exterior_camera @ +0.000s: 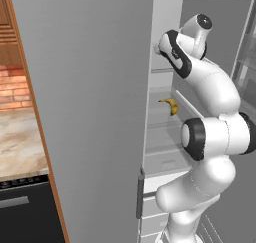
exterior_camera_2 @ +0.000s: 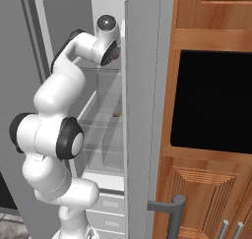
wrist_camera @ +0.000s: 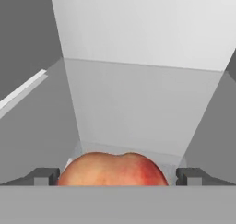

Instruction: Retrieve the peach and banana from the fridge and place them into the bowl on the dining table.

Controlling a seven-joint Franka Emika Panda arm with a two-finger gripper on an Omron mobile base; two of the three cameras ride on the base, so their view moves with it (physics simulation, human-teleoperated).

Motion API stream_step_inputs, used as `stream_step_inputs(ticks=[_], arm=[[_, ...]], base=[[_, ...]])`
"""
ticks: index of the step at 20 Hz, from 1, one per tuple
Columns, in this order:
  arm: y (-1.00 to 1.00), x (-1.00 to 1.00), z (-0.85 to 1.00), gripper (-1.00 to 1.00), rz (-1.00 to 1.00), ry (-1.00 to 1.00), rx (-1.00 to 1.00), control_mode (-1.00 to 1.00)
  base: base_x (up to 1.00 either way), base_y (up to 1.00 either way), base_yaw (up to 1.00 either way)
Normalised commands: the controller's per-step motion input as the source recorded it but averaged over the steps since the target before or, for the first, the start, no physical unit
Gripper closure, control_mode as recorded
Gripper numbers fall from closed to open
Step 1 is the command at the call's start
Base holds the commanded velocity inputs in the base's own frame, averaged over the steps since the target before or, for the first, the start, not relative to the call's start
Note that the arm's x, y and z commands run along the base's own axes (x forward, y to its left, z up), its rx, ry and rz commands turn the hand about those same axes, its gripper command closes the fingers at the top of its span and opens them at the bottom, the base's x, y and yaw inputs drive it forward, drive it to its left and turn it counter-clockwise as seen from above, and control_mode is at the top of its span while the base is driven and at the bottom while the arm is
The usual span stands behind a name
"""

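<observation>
The fridge (exterior_camera: 90, 112) stands with only its right door open, and my arm reaches onto an upper shelf. In the hand view the reddish-orange peach (wrist_camera: 113, 170) lies right in front of the hand, between the two dark fingertips (wrist_camera: 46, 176). My gripper (wrist_camera: 117, 177) is open, one finger on each side of the peach. The banana (exterior_camera: 171, 105) lies on a lower glass shelf, below the hand; a sliver of the banana (exterior_camera_2: 118, 113) peeks past the right door's edge. The bowl and the dining table are out of view.
The right fridge door (exterior_camera_2: 147, 110) flanks the arm closely. White drawers (exterior_camera_2: 110, 203) sit under the shelves. A marbled counter (exterior_camera: 17, 142) lies at left; a black oven (exterior_camera_2: 211, 100) in wooden cabinets stands at right.
</observation>
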Motion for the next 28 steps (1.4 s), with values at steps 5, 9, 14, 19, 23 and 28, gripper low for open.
stream_step_inputs(ticks=[5,9,14,19,23,28], arm=[[0.00,0.09,-0.59,-1.00,0.00,0.00,0.00,-1.00],[0.00,0.05,-0.72,-1.00,0.00,0.00,0.00,-1.00],[0.00,0.09,-0.70,-1.00,0.00,0.00,0.00,-1.00],[0.00,0.26,-0.55,1.00,0.00,-0.01,-0.01,-1.00],[0.00,0.37,-0.56,1.00,0.00,-0.02,-0.01,-1.00],[0.00,0.27,-0.27,1.00,0.00,0.00,0.00,-1.00]], base=[[0.00,0.00,0.00],[0.00,0.00,0.00],[0.00,0.00,0.00],[0.00,0.00,0.00],[0.00,0.00,0.00],[0.00,0.00,0.00]])
